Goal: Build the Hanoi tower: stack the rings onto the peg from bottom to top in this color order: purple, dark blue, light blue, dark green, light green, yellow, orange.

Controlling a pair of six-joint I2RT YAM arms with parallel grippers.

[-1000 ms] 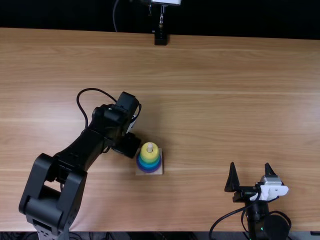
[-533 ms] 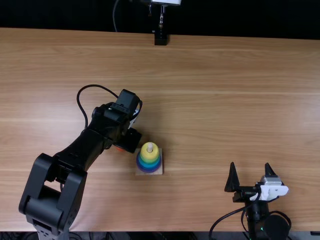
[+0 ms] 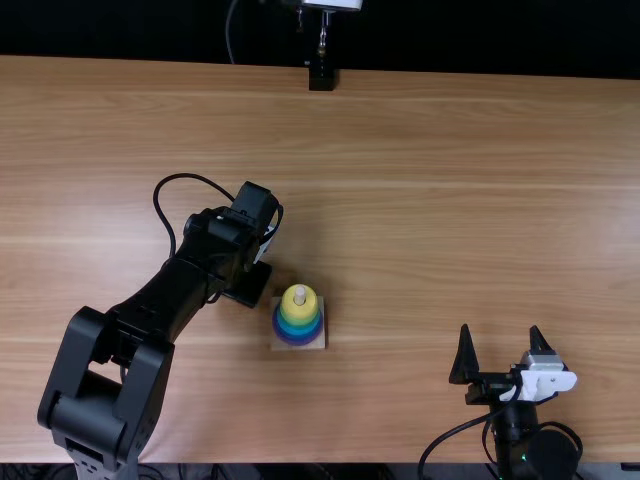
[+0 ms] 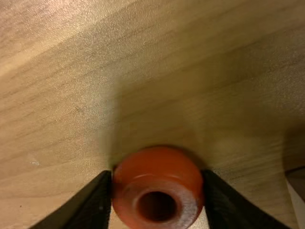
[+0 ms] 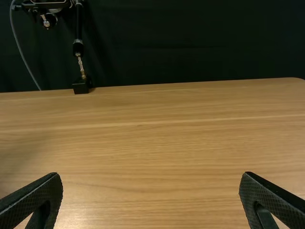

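Snugly, left claw point(image 3: 247, 285) grips glossy, rounded orange ring point(image 4: 157, 164) over grained wood point(image 4: 62, 100).

The left arm point(image 3: 165, 298) is black, with a chunky, squared fork point(image 3: 145, 395), 1 thin black looping cable point(image 3: 182, 177) and a white patch point(image 3: 264, 246) near its wrist. The right arm point(image 3: 512, 430), also black, has a white fitting point(image 3: 540, 383), dark cables point(image 3: 453, 433) and tapering, finely textured black fingers point(image 5: 40, 196).

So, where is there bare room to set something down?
Bare table lies between the ring stack and right arm, also toward the far edge. Crowded: left of the stack, by the left arm and orange ring.
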